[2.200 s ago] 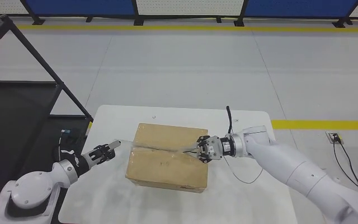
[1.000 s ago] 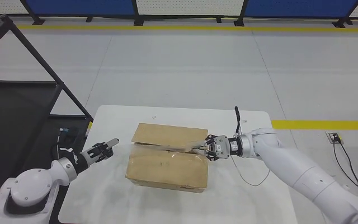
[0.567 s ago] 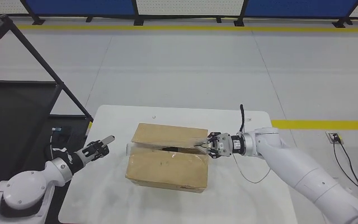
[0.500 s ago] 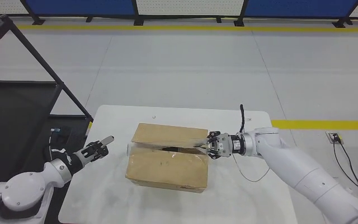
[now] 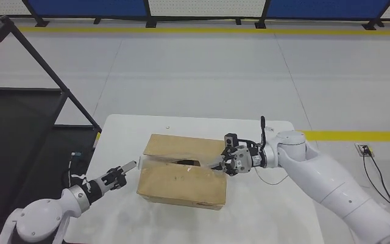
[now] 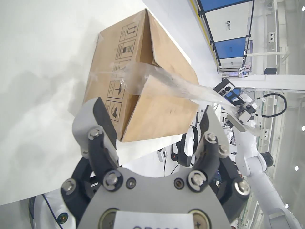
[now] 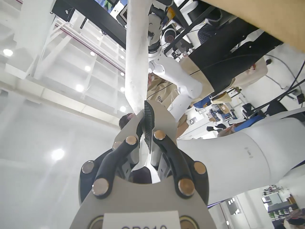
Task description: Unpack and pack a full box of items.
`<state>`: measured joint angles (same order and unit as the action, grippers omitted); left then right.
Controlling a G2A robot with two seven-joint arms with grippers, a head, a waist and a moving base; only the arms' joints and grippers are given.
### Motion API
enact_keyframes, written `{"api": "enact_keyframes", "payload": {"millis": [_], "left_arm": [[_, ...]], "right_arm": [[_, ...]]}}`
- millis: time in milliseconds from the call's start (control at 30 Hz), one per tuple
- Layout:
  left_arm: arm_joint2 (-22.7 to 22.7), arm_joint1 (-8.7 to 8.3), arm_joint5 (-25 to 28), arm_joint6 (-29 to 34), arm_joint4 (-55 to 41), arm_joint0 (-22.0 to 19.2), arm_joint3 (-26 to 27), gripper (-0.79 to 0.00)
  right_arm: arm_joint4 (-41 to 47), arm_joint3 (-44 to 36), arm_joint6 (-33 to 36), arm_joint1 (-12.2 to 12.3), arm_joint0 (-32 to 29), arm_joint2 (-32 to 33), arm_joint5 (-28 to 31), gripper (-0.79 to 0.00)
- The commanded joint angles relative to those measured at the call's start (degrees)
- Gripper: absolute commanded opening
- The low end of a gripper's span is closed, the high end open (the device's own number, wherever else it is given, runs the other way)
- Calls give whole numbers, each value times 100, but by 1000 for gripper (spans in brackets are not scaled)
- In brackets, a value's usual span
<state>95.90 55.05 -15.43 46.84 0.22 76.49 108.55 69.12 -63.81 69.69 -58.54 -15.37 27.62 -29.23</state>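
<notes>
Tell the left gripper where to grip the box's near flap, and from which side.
Likely best: pinch the near flap at its lifted corner beside the parted seam, from the cardboard box's left end, one finger under it. That corner stands free and faces the open left gripper.

The white worktop (image 5: 128, 141) carries one brown cardboard box (image 5: 183, 183) near its middle, its top flaps slightly parted.

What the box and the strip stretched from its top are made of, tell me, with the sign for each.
The box: corrugated cardboard by the look, matte brown, with thick folded flaps and printed handling symbols. The tape strip: likely clear plastic packing tape, glossy and see-through, wrinkled where it stretches to the right pincer, which is shut on it.
</notes>
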Motion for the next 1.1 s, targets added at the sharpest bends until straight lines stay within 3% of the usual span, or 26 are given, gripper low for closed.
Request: {"api": "enact_keyframes", "payload": {"millis": [0, 33, 67, 100, 467, 767, 967, 1067], "left_arm": [[-120, 7, -35, -83, 35, -31, -13, 0], [-155, 8, -50, -101, 44, -40, -8, 0], [-180, 8, -52, -103, 44, -47, 2, 0], [-191, 8, -57, -111, 42, -52, 4, 0], [-245, -9, -65, -104, 67, -51, 151, 0], [-268, -24, 66, -74, 95, 44, 303, 0], [-381, -61, 263, 212, 429, 128, 453, 0], [-496, -86, 311, 92, 1091, 185, 593, 0]], "right_arm": [[-87, 92, 115, -26, 10, 32, 59, -785], [-135, 109, 125, -39, 15, 44, 87, -446], [-166, 135, 148, -50, 16, 60, 89, -31], [-194, 165, 136, -58, 22, 87, 106, 0], [-953, -132, -167, -8, -41, 355, 194, 0], [-1832, -910, -795, 176, -319, 802, 822, 0], [-2193, -1252, -1214, 247, -428, 956, 221, 0], [-2269, -1338, -1250, 248, -474, 1002, 171, 0]]}}
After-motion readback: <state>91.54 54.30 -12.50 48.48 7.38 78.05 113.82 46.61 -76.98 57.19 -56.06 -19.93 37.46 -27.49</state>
